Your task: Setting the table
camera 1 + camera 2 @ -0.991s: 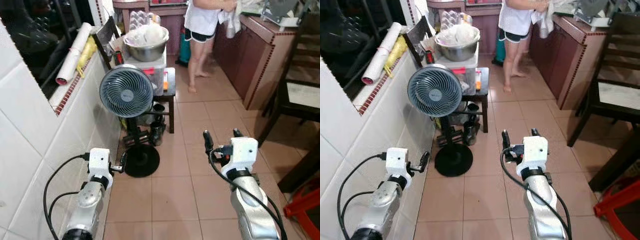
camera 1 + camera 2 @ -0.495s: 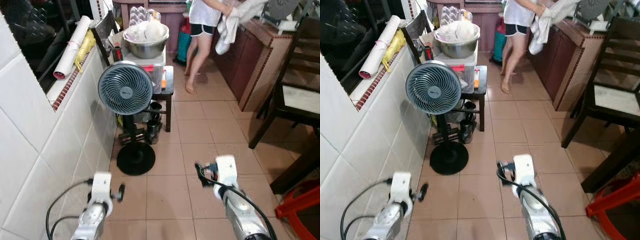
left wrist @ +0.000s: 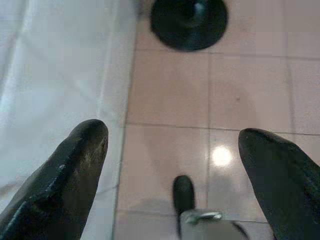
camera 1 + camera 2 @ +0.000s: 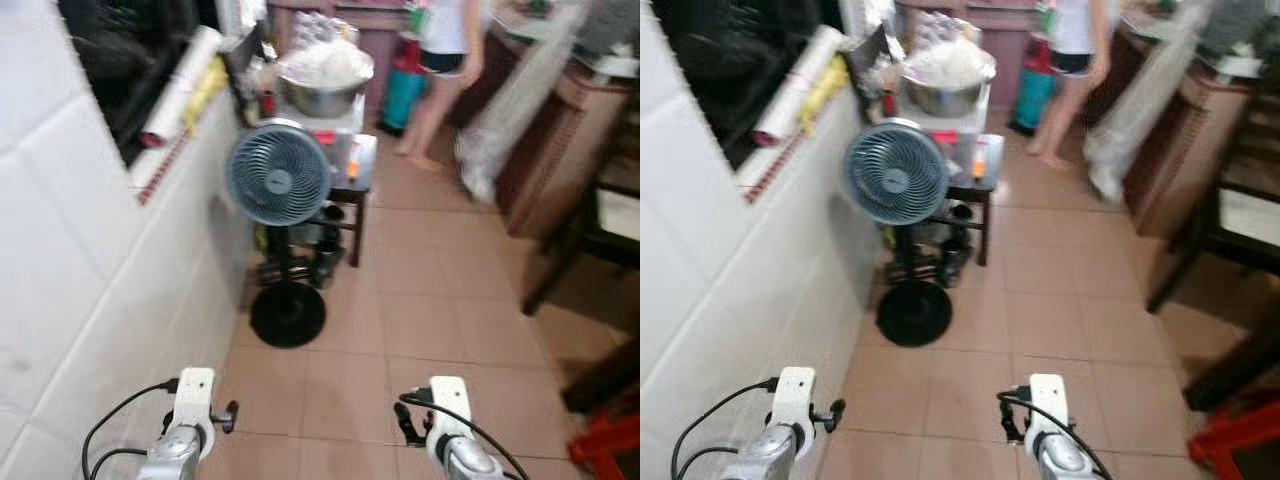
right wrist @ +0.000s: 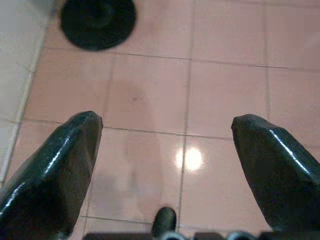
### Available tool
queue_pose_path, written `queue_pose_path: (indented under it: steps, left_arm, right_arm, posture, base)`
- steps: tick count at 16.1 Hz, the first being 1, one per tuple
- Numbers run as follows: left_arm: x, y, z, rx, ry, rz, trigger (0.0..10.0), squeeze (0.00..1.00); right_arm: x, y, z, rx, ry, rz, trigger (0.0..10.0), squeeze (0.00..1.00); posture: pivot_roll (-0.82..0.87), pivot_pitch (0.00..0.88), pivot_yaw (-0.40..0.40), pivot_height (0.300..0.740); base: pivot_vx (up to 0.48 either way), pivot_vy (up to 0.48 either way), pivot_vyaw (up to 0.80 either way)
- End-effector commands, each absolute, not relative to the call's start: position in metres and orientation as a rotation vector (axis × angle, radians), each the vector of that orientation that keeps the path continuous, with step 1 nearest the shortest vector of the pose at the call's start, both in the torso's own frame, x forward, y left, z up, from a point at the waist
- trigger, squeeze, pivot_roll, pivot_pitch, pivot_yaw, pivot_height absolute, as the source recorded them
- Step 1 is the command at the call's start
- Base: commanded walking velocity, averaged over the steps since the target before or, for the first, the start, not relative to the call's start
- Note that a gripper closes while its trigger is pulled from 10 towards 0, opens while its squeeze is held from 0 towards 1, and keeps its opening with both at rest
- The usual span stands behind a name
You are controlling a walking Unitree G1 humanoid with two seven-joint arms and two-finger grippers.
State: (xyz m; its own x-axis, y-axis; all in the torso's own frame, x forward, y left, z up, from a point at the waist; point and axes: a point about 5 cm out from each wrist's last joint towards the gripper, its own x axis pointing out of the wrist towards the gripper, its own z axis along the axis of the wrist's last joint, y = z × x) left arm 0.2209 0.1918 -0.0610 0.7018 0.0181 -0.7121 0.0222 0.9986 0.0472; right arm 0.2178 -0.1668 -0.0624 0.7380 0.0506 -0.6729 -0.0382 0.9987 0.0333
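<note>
Beside the white tiled wall (image 4: pixel 70 290), a grey pedestal fan (image 4: pixel 278 185) stands on the pink tiled floor (image 4: pixel 440 300), its round black base (image 4: pixel 288 314) flat on the tiles. Just behind the fan, a small dark stool (image 4: pixel 352 195) carries a clear plastic box with a large steel bowl (image 4: pixel 322 92) on top, heaped with pale things too blurred to tell. On the window ledge above and behind the fan lie a white roll (image 4: pixel 182 97) and something yellow (image 4: pixel 208 82). Farther back from the fan, a person (image 4: pixel 445 60) in a white top and dark shorts stands barefoot near a brown cabinet (image 4: pixel 560 150), with a pale cloth (image 4: pixel 510 115) hanging down by it. Well to the fan's right are dark wooden chair legs (image 4: pixel 560 260), and at the lower corner a red stool (image 4: pixel 605 440).

Nearer than the fan's base, both arms hang low over the floor. The left gripper (image 3: pixel 175 150) hovers beside the wall, jaws spread wide with nothing between them, the fan base ahead of its fingers (image 3: pixel 75 165). The right gripper (image 5: pixel 167 150) hovers over bare tiles to the base's right, jaws likewise spread and holding nothing. No tableware can be made out for the table setting; the whole head view is blurred
</note>
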Motion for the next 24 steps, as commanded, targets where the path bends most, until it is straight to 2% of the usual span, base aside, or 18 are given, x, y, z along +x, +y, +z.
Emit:
queue_pose_path:
  steps: [1,6,9,12,15,17,20,24]
  left_arm:
    - [0.222,0.189,-0.061,0.065,0.793,-0.012,10.0,0.0]
    - [0.218,0.197,-0.062,0.111,0.811,-0.012,10.0,0.0]
    - [0.222,0.195,-0.061,0.104,0.806,-0.021,10.0,0.0]
    - [0.226,0.185,-0.059,0.089,0.795,-0.084,10.0,0.0]
    - [0.219,0.187,-0.064,0.05,0.839,-0.034,10.0,0.0]
    - [0.217,0.186,-0.065,0.022,0.839,-0.024,10.0,0.0]
    - [0.223,0.175,-0.063,0.089,0.838,-0.126,10.0,0.0]
    - [0.225,0.184,-0.062,0.12,0.848,-0.08,10.0,0.0]
  right_arm:
    - [0.209,-0.17,-0.068,0.0,0.779,0.046,10.0,0.0]
    - [0.199,-0.174,-0.075,0.025,0.825,0.0,10.0,0.0]
    - [0.198,-0.173,-0.076,0.033,0.832,-0.002,10.0,0.0]
    - [0.201,-0.174,-0.074,0.034,0.839,-0.001,10.0,0.0]
    - [0.21,-0.173,-0.07,0.118,0.831,-0.036,10.0,0.0]
    - [0.212,-0.176,-0.069,0.281,0.831,-0.136,10.0,0.0]
    - [0.21,-0.172,-0.071,0.316,0.847,-0.171,10.0,0.0]
    - [0.203,-0.169,-0.076,0.315,0.864,-0.155,10.0,0.0]
  posture:
    - [0.06,0.0,-0.005,0.74]
    - [0.06,0.0,0.027,0.74]
    - [0.07,0.0,0.013,0.74]
    - [0.1,0.0,-0.011,0.74]
    - [0.1,0.0,-0.017,0.74]
    - [0.11,0.0,0.005,0.74]
    - [0.09,0.0,0.041,0.74]
    - [0.06,0.0,0.065,0.74]
  base:
    - [0.0,0.0,0.0]
    - [0.0,0.0,0.0]
    - [0.0,0.0,0.61]
    - [0.0,0.0,0.0]
    - [0.0,0.0,0.0]
    - [0.0,0.0,0.0]
    - [0.0,0.0,0.0]
    - [0.0,0.0,0.0]
